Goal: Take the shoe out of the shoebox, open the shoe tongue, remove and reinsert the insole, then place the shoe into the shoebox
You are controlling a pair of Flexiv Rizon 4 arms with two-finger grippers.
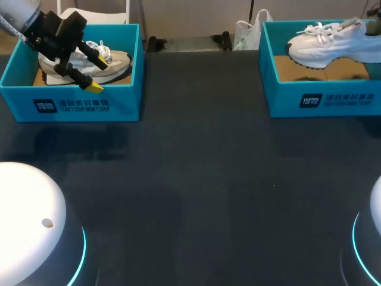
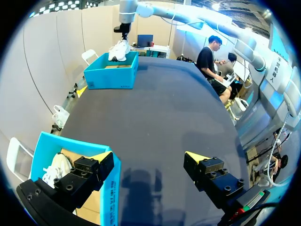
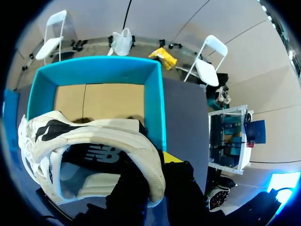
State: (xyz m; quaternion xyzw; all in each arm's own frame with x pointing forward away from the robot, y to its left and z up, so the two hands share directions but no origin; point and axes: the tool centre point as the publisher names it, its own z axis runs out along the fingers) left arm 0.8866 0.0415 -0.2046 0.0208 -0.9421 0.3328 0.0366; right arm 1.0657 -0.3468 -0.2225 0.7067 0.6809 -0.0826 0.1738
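Over the right shoebox (image 1: 321, 98) I see the white shoe (image 1: 330, 43) raised above the cardboard floor, with its toe toward the middle of the worktop (image 1: 196, 196). My right gripper (image 3: 157, 181) holds it from the heel side: the fingers are pinching the padded heel rim between them, and the dark inside of the shoe shows just ahead of them. Well apart from the right shoebox, at the other side of the worktop, stands the left shoebox (image 1: 71, 104) with a beige shoe (image 1: 116, 62) lying in it. My left gripper (image 1: 99, 71) hangs above that box's front wall with its fingers spread wide, one over the inside of the box and one over the dark worktop, touching nothing.
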